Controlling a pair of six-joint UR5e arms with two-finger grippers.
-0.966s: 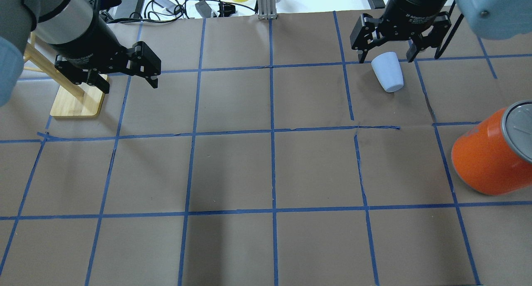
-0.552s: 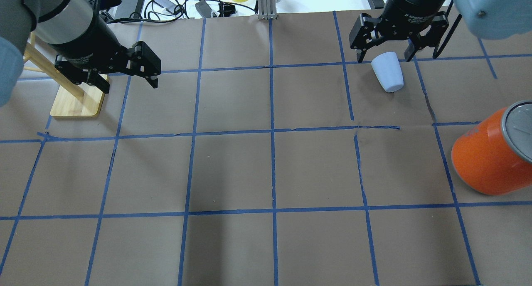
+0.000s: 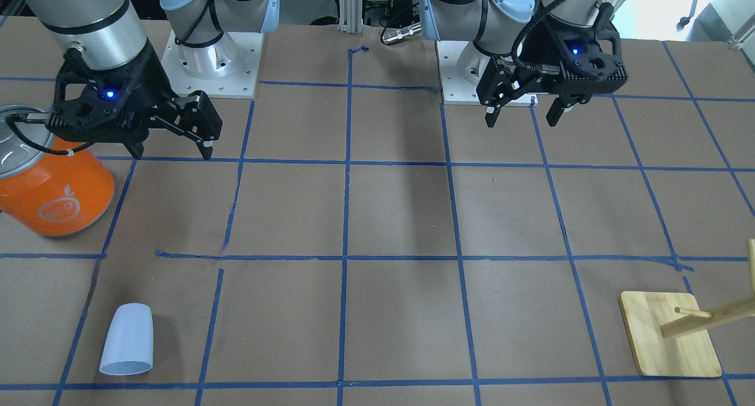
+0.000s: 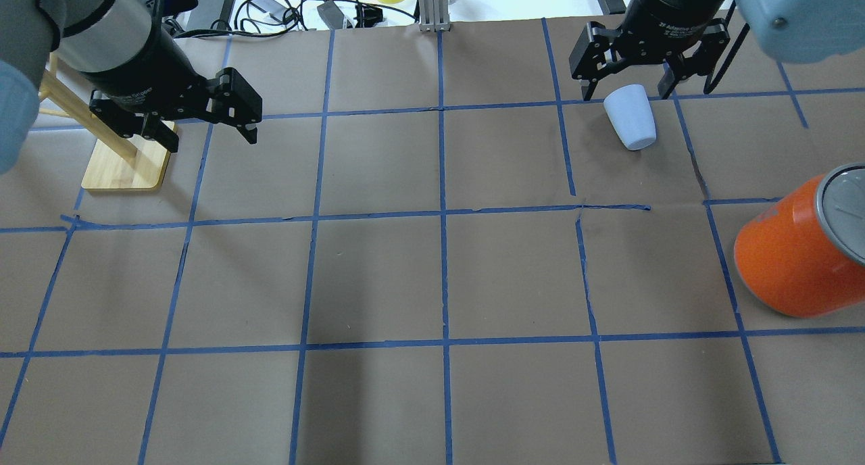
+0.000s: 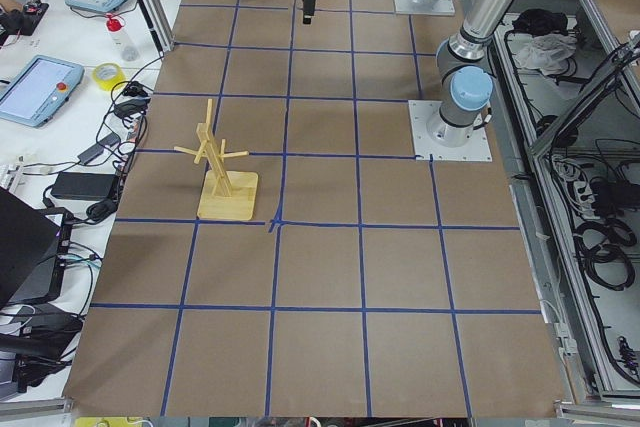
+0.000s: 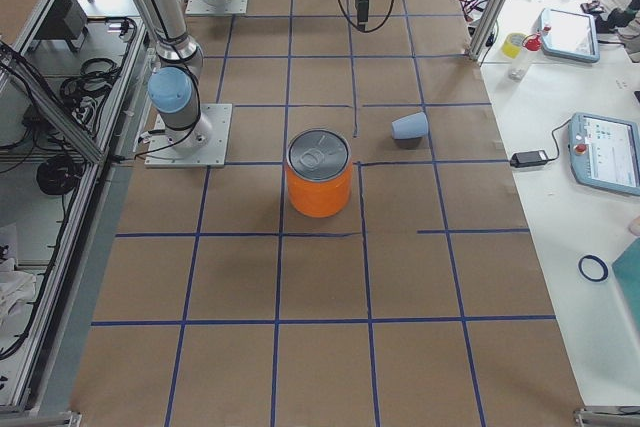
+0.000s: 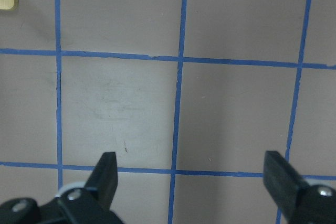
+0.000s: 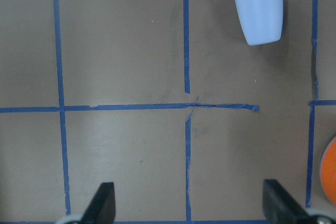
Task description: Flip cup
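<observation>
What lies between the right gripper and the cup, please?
Only bare brown paper crossed by blue tape separates the right gripper from the cup in the right wrist view; the orange can sits aside.

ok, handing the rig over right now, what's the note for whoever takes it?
left claw: open, empty, raised over the table on the robot's left, nowhere near the cup.
right claw: open, empty, raised; nothing between its fingers.
cup: on its side on the robot's right, far from the base, wide end pointing away from the robot. The orange can stands apart from it, nearer the base.
done: no grasp yet.
left: grip the cup and flip it, probably with the right claw.
</observation>
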